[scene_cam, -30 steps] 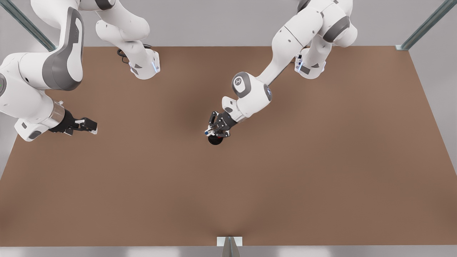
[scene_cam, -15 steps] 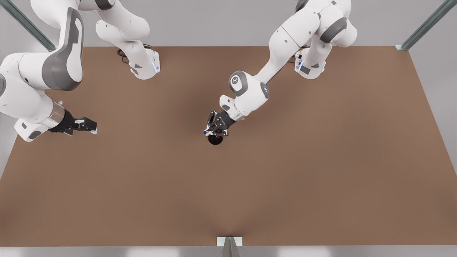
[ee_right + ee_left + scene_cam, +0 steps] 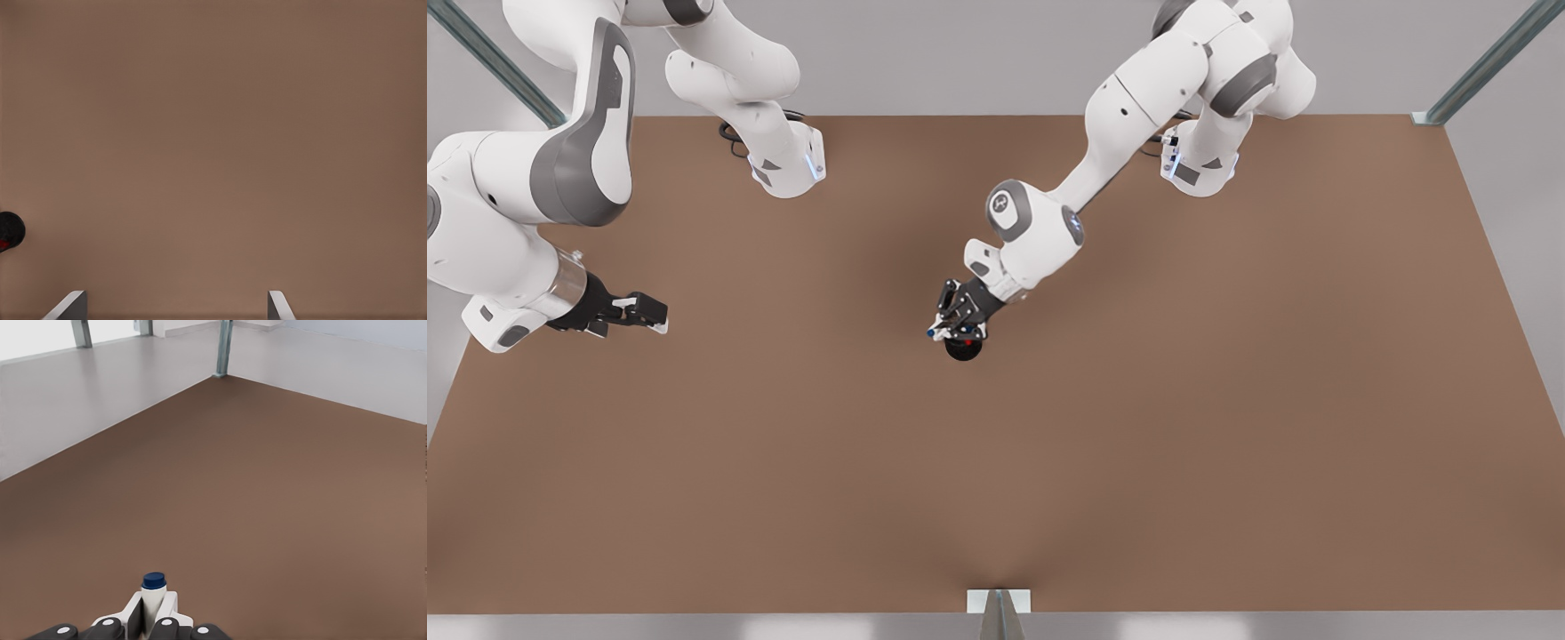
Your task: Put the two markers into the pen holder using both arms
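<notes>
While two markers count in all, they sit in different places: 1 in the cup, 1 in a grip. Counted: 2 markers, 1 pen holder (image 3: 964, 349), 2 arms w/ 2 grippers.

Pen holder stands near the middle of the surface (image 3: 1138, 444), well away from every edge. Inside it is the red marker (image 3: 967, 341); from above only a red end shows within the black rim, so its long axis runs roughly upright. Right wrist view catches the same cup w/ a bit of red in it.

Blue marker (image 3: 931, 334) is outside the holder, clamped in the left gripper (image 3: 943, 327), whose fingers (image 3: 168, 603) are closed tight on the white barrel. Its blue end pokes out past the fingertips, pointing toward the front view's left and the near edge. The rest of the barrel is hidden by the gripper, so how far it tilts is unclear. The gripper hangs just beside and partly over the holder's rim, on the back-edge side; marker tip is off to the front view's left of the cup.

Right gripper (image 3: 656, 313) waits by the surface's edge at the front view's left, well apart from the holder. Its fingers are spread wide w/ nothing between them, bare surface below.
</notes>
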Robot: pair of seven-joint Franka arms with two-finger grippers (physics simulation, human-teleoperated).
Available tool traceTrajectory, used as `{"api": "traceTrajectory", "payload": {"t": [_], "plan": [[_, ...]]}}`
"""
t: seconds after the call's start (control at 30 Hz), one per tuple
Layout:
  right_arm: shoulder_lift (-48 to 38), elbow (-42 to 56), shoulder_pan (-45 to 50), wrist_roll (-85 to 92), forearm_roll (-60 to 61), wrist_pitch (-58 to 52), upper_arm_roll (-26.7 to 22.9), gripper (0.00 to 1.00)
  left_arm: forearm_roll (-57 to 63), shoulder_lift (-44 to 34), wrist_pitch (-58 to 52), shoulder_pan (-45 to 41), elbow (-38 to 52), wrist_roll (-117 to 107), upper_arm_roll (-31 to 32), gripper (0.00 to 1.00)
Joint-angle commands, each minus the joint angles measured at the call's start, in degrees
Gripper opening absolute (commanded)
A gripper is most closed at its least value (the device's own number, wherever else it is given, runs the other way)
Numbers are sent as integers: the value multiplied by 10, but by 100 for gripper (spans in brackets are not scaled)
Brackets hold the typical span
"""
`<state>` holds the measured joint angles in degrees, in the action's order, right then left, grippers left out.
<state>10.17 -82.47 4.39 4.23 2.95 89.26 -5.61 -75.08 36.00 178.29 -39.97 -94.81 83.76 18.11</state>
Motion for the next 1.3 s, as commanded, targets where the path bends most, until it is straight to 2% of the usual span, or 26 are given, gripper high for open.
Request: {"api": "traceTrajectory", "payload": {"t": [0.0,0.33,0.37,0.4,0.43,0.47,0.5,0.53,0.57,0.67,0.7,0.77,0.8,0.83,0.87,0.9,0.93,1.0,1.07,1.13,1.2,1.27], "plan": [[-1,0,0,6,0,-1,0,100,0,-1,4,-3,1,7,0,21],[0,28,6,1,6,0,3,100,-1,14,20,-17,12,2,0,21],[-22,30,9,7,8,-29,27,100,0,14,20,-17,12,2,0,21],[-51,41,-6,1,14,-109,49,100,0,18,22,-17,12,2,0,21],[-63,83,-19,-20,13,-151,40,100,0,20,22,-17,12,2,0,30],[-46,88,-31,-25,5,-148,44,100,0,20,22,-17,12,2,0,39],[-16,141,-33,-34,0,-148,62,94,0,21,22,-17,12,2,0,39],[-15,150,-30,-67,-34,-141,55,100,0,22,23,-17,12,2,0,39],[5,147,-32,-68,-30,-139,56,100,0,22,23,-17,12,2,0,40],[10,149,-33,-76,-57,-110,55,100,1,21,22,-16,12,1,0,69],[21,149,-35,-75,-65,-110,54,100,8,19,21,-12,25,-5,-3,97],[29,149,-47,-75,-66,-108,54,100,8,14,6,17,36,-44,-2,100],[29,149,-48,-72,-65,-108,54,100,8,11,-20,45,30,-63,-2,100],[29,150,-48,-74,-66,-107,55,100,18,9,-142,110,33,-71,-4,100],[29,150,-48,-77,-66,-106,55,100,127,-6,-231,151,30,-155,-10,100],[30,150,-47,-77,-66,-104,55,100,351,-19,-414,187,88,-349,-42,100],[33,150,-47,-77,-65,-103,55,100,474,-19,-591,236,155,-461,-42,100],[33,150,-47,-77,-64,-102,57,100,589,-35,-749,308,190,-598,-41,100],[37,150,-45,-77,-62,-103,59,100,705,-82,-842,348,206,-706,-63,100],[37,150,-46,-73,-61,-103,56,100,725,-125,-863,358,206,-783,-147,100],[37,150,-46,-73,-60,-103,56,100,725,-164,-868,358,205,-801,-189,100],[37,150,-46,-71,-60,-104,56,100,761,-217,-871,367,190,-865,-189,100]]}}
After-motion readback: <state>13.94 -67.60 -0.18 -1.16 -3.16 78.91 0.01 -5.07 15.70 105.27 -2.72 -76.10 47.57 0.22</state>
